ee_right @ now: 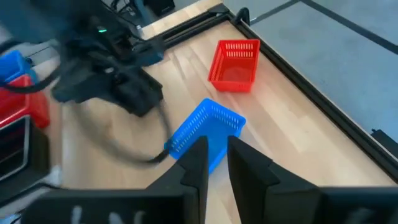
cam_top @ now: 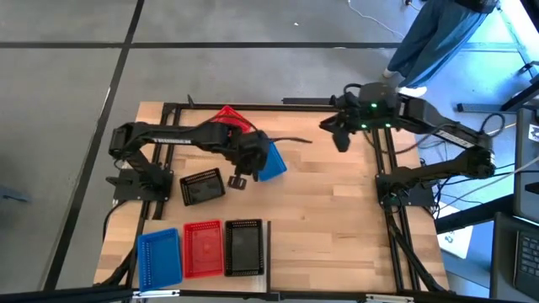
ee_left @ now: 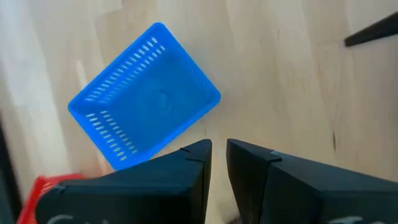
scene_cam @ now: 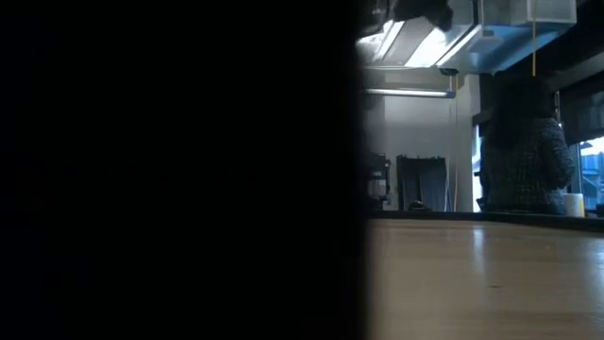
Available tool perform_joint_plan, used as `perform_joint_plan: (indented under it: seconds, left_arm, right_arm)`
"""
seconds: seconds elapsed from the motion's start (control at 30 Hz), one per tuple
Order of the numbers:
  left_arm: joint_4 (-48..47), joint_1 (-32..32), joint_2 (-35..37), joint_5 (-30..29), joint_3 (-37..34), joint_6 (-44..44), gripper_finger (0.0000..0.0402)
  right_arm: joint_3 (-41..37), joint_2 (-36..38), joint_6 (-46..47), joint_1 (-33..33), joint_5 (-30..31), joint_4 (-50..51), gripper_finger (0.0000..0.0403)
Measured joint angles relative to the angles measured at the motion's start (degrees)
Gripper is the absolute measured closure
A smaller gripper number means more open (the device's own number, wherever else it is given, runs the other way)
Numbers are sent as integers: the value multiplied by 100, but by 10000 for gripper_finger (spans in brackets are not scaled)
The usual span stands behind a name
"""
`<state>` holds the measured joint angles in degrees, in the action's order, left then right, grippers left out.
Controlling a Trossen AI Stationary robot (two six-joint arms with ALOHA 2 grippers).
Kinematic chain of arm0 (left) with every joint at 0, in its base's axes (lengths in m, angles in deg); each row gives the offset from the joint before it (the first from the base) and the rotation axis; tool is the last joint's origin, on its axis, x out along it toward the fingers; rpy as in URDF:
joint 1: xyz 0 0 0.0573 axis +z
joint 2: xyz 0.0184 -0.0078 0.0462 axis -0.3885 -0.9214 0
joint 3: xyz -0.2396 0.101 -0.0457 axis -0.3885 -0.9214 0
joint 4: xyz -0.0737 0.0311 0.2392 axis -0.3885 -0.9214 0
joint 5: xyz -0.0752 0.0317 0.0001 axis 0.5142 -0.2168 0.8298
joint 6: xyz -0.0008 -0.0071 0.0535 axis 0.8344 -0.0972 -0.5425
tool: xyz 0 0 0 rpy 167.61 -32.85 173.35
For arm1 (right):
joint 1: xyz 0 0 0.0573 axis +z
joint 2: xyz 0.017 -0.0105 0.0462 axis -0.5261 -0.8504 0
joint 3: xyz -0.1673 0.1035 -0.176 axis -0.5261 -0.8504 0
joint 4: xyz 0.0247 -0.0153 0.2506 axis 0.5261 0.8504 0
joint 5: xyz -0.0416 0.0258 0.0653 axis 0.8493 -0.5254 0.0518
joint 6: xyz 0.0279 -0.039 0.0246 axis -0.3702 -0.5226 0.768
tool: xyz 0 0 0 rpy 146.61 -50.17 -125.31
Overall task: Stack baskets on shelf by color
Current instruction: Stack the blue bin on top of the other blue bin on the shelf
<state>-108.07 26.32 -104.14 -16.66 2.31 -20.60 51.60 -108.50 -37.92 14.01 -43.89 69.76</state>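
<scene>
Half the low view is blacked out, so the overhead has to carry this one.

Front left, blue, red and black basket stacks sit in a row; the shelf isn't clear under them. A loose black basket lies beside the left arm, which hides part of a red basket. Left gripper hangs just beside a tilted blue basket, fingers nearly together, holding nothing. Right gripper is up at the back, narrow gap, empty.
</scene>
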Motion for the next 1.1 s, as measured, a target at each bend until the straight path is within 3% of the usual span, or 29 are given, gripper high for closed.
perform_joint_plan:
  seconds: [0.2, 0.47, 0.77, 1.1]
  left_arm:
    - [343, 267, -147, 311, 13, -287, 360]
    - [1172, 337, -440, 982, -418, 15, 360]
    - [2151, 207, -912, 262, -719, 627, 360]
    - [2481, 200, -1352, 141, -726, 754, 360]
  right_arm:
    - [0, 684, 22, 4, 6, 202, 344]
    - [0, 1347, -98, 4, 11, 200, 344]
    - [0, 1563, -82, 1, 20, 270, 344]
    - [0, 1535, -90, 4, 11, 333, 344]
